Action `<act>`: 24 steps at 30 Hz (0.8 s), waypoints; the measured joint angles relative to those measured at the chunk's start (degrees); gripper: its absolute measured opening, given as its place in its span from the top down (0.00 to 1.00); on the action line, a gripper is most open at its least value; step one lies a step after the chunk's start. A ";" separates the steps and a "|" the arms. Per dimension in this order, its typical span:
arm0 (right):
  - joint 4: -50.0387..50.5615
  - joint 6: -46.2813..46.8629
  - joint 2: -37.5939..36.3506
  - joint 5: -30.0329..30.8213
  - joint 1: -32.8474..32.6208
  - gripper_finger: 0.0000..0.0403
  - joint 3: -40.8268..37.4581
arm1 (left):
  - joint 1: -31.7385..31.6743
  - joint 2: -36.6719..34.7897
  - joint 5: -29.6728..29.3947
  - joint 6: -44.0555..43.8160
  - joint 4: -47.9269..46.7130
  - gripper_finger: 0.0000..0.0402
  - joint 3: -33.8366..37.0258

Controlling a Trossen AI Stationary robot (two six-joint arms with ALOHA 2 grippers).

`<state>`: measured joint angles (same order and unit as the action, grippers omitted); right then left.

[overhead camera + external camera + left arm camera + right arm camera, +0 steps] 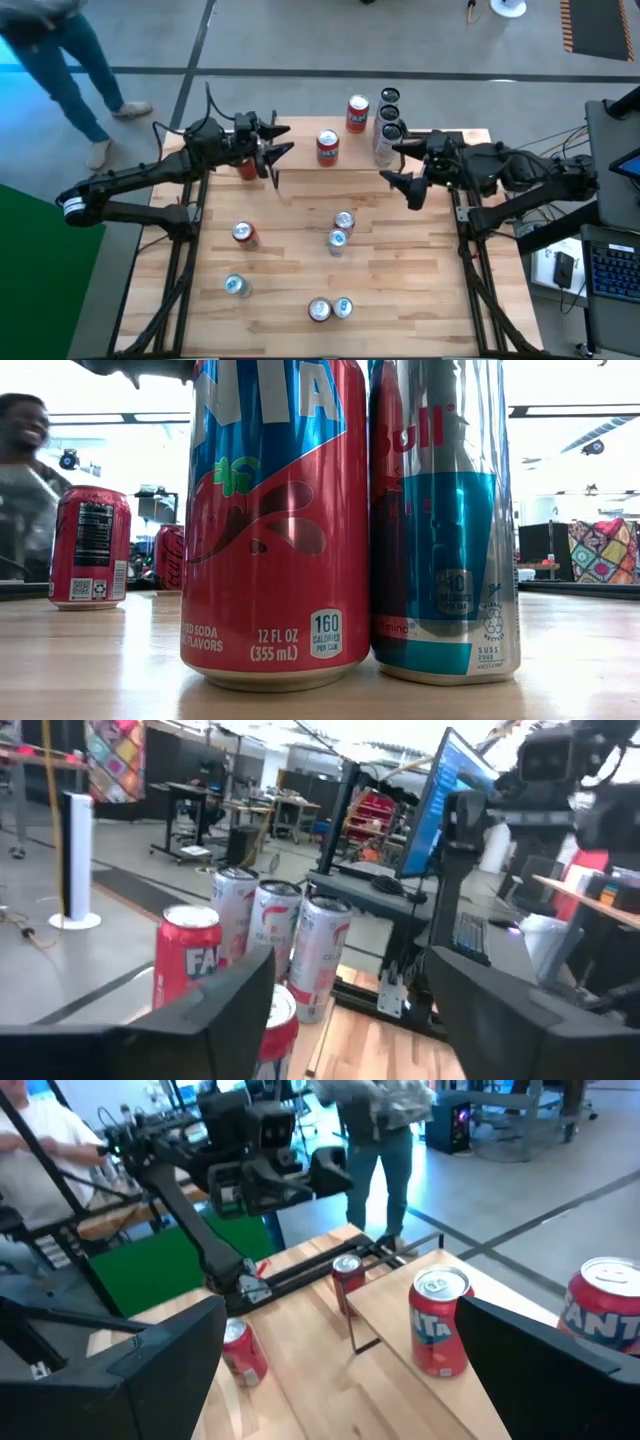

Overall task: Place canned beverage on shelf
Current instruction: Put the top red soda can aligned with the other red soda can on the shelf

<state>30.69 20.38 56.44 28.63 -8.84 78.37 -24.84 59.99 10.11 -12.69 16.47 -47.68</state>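
The shelf [352, 158] is a low light-wood plank on black legs at the table's far edge. On it stand a red can [328, 147], a red Fanta can [357, 114] and three slim pale cans [388, 115]. Another red can [247, 166] stands by the shelf's left end, under my left arm. My left gripper [285, 140] is open and empty, raised near the shelf's left end. My right gripper [392, 163] is open and empty at the shelf's right part. The left wrist view shows the Fanta can [187, 960] and the slim cans [275, 925] ahead of the open fingers.
Several cans stand on the slatted table: a red one [243, 233], a silver one [236, 285], two in the middle [340, 230], and a red and a blue one [330, 308] near the front edge. A person [60, 60] stands beyond the far left corner.
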 joint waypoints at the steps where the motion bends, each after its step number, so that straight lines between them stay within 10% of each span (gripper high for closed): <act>1: -0.01 0.00 -0.21 0.03 0.00 0.05 0.00 | -0.04 0.28 0.71 -0.06 0.02 0.41 0.49; 8: 0.32 0.68 -0.41 -0.39 0.00 0.05 0.00 | -0.05 6.05 1.14 -3.61 3.24 0.45 6.80; 19: 0.82 1.10 -0.56 -0.58 0.00 0.05 0.00 | -0.92 14.50 0.33 2.02 4.68 0.15 5.62; 24: 3.65 3.51 -0.56 -0.60 0.00 0.05 0.00 | -2.22 17.34 -0.40 4.07 3.00 0.19 2.93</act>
<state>34.33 23.89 55.88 28.03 -8.84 78.37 -27.06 77.33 9.71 -8.62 19.47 -44.75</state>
